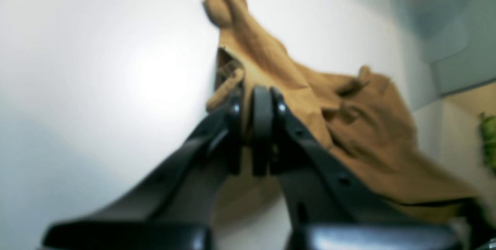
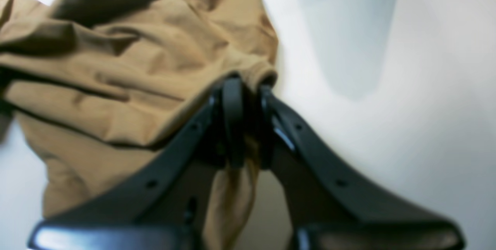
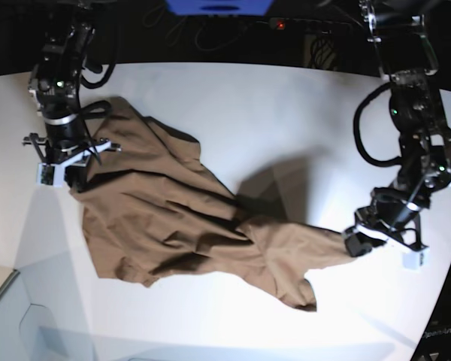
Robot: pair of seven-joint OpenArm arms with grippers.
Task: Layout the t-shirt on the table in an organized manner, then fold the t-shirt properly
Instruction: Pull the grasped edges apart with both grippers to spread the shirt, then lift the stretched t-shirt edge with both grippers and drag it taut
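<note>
Two hands, left hand (image 3: 358, 239) and right hand (image 3: 74, 167), stretch the t-shirt (image 3: 177, 226) between them.

Base overhead; wrist views close, sharing t-shirt (image 3: 188, 226).

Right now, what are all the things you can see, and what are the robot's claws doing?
t-shirt: one, brown, crumpled and stretched across the middle of the table between both arms.
table: one, glossy white, under everything.
green thing: one, blurry, beyond the table at the edge of the left wrist view; cannot tell what it is.
left claw: one, black, shut on a bunch of the t-shirt, on the right side of the base view.
right claw: one, black, shut on the t-shirt's edge, on the left side of the base view.
</note>
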